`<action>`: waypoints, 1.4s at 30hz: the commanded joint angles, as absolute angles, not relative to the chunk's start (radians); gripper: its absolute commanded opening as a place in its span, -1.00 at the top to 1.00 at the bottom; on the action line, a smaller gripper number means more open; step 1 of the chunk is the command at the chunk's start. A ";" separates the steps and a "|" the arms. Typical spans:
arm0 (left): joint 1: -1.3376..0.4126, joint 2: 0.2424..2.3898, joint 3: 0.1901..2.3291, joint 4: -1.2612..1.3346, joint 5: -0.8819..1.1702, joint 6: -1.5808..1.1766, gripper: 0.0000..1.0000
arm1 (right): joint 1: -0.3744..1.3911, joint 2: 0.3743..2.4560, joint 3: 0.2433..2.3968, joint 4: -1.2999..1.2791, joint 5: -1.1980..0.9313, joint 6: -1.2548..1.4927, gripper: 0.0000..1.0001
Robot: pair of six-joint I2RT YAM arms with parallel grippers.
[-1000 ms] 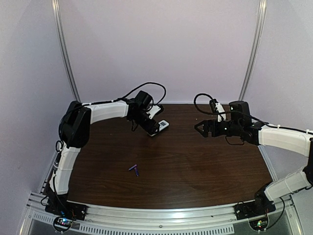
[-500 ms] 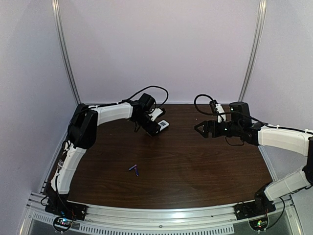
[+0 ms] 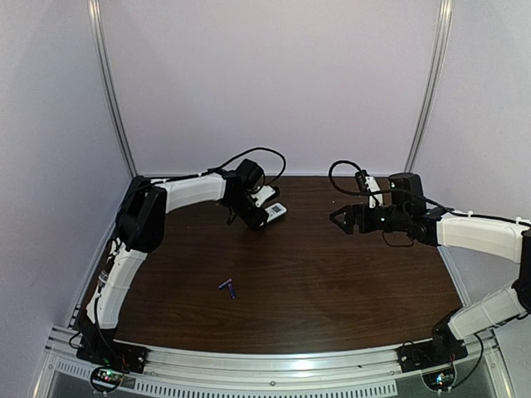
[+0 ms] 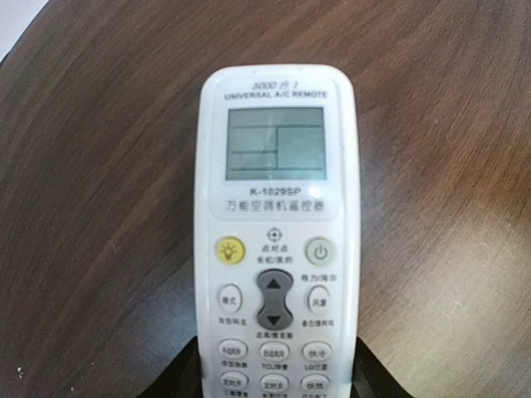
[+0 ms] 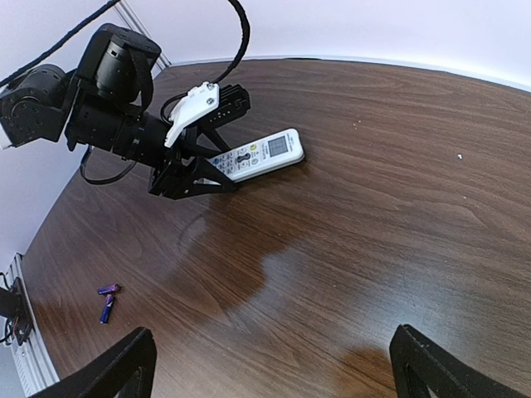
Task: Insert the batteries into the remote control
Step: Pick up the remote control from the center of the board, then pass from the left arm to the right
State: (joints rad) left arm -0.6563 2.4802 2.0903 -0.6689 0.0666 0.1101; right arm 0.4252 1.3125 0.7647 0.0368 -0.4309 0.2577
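Note:
The remote control (image 4: 278, 232) lies face up on the table, screen and buttons showing; it also shows in the top view (image 3: 276, 211) and the right wrist view (image 5: 259, 154). My left gripper (image 4: 278, 369) has its black fingers (image 4: 178, 377) against both sides of the remote's lower end and looks shut on it (image 3: 257, 217). The two purple-blue batteries (image 3: 227, 287) lie together near the table's middle front, far from both grippers; they also show in the right wrist view (image 5: 106, 300). My right gripper (image 5: 274, 365) is open and empty above the table right of the remote (image 3: 338, 217).
The brown wooden table (image 3: 332, 282) has a straight back edge by the pale wall. Two metal uprights (image 3: 112, 91) stand at the back corners. A metal rail (image 3: 274, 369) runs along the front edge. A cable loops above my left wrist (image 3: 261, 153).
My left arm has shifted a little to the right, its gripper staying at the remote's end. The remote, the batteries and the right arm have hardly moved.

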 commanded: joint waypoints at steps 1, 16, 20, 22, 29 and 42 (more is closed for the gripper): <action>-0.663 2.465 2.129 -0.698 0.100 0.089 0.32 | 0.418 1.301 0.765 0.044 -0.442 0.263 -0.99; -0.663 2.175 1.988 -0.800 0.535 -0.028 0.48 | 0.422 1.148 0.756 0.011 -0.410 0.119 -0.99; -0.663 2.069 1.883 -0.824 0.645 -0.021 0.49 | 0.461 1.084 0.745 0.008 -0.344 0.051 -0.99; -0.663 2.028 1.848 -0.869 0.700 -0.012 0.49 | 0.484 1.057 0.737 0.008 -0.334 0.018 -0.99; -0.667 1.847 1.619 -0.849 0.981 -0.064 0.54 | 0.578 1.011 0.715 0.013 -0.441 -0.094 -0.89; -0.864 1.694 1.338 -0.806 1.127 -0.117 0.59 | 0.890 1.049 0.858 -0.250 -0.409 -0.185 -0.93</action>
State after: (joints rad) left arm -0.7887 1.7306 1.3773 -0.8425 1.0348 -0.1043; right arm 0.8265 1.0546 0.7815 -0.1146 -0.4358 -0.1383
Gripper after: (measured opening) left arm 0.511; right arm 0.972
